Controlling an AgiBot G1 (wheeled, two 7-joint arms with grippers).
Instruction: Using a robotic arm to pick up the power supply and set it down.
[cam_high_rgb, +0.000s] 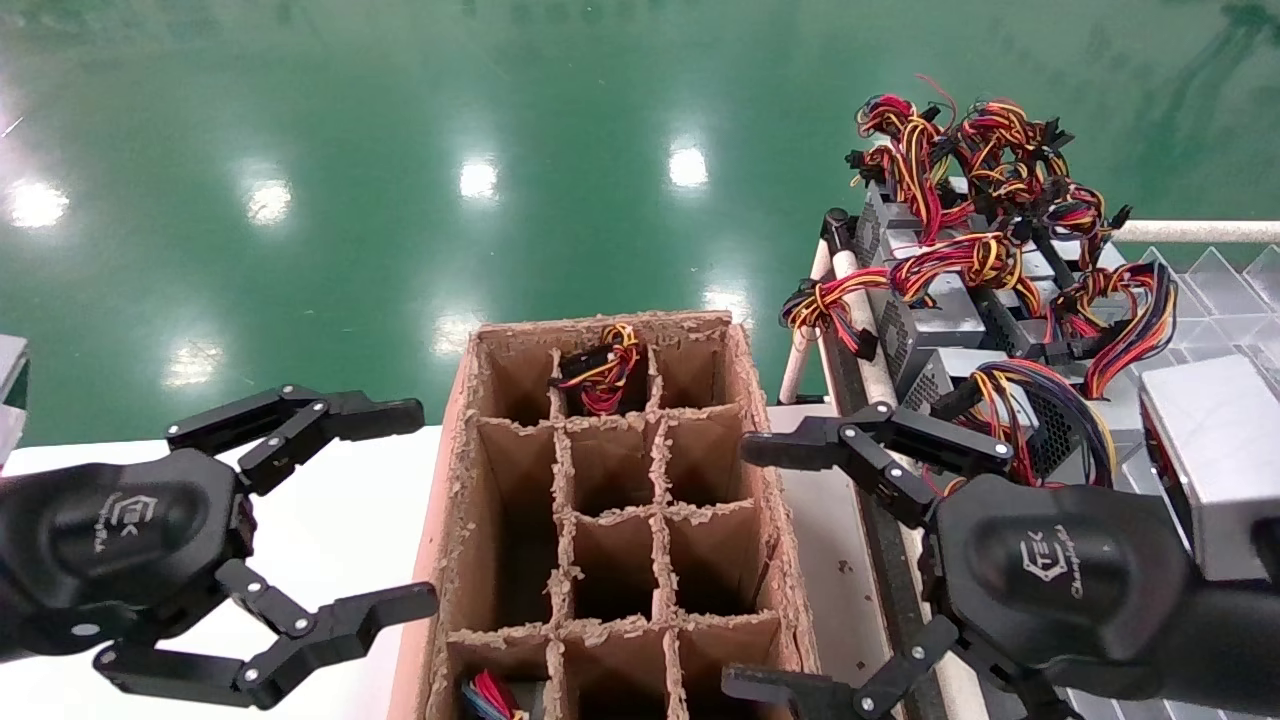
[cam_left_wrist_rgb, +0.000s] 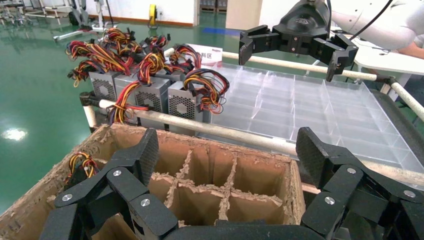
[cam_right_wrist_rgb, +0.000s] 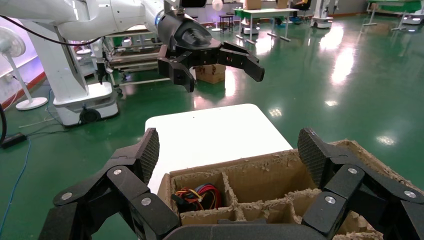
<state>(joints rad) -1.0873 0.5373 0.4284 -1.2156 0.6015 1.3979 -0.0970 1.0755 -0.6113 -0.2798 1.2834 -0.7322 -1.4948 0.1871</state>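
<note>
A silver-grey power supply with a coiled bundle of purple, blue, red and yellow wires lies at the near end of the supplies on the rack. My right gripper hangs open and empty just in front of it, over the right wall of the cardboard box. My left gripper is open and empty too, beside the box's left wall above the white table. In the right wrist view a similar purple, red and yellow wire bundle fills a corner cell of the box.
Several more grey supplies with red-yellow-black wires crowd the rack's far end. A clear divided tray lies behind a white rail. One far middle cell holds red-yellow wires. The other cells in view, except the near corner one with wires, look empty.
</note>
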